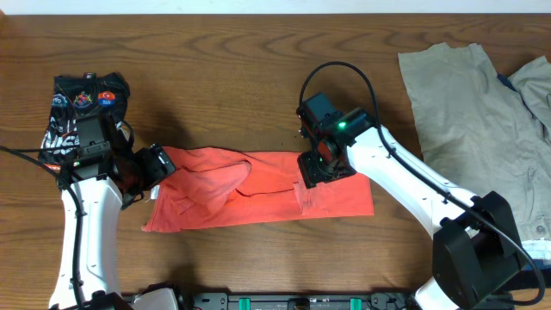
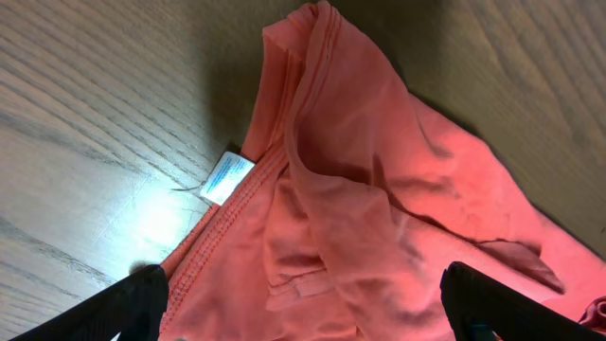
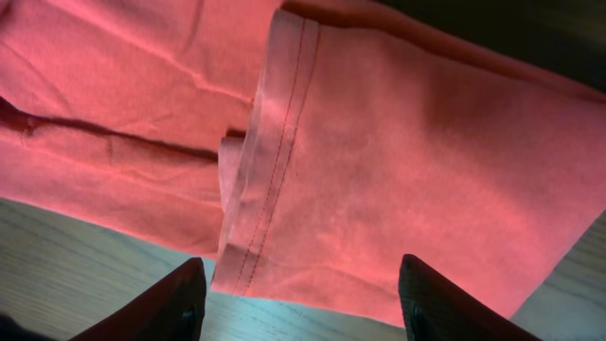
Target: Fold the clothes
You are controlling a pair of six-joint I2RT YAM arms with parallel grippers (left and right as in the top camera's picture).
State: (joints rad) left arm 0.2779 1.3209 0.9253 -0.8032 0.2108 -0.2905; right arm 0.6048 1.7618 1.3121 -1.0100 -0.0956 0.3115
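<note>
Coral-red T-shirt (image 1: pixel 258 191) lies in a long strip on the counter (image 1: pixel 215 77), left pincer (image 1: pixel 160 170) and right pincer (image 1: pixel 317 170) both open above it, likely poised for another fold.

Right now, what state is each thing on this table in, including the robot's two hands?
Coral-red T-shirt, folded into a long strip, lying flat, left end rumpled.
Khaki garment, spread out, unfolded.
Dark printed garment, in a compact pile, partly hidden by the left arm.
Left hand, open, over the shirt's collar end.
Right hand, open, over a stitched hem of the shirt.
</note>
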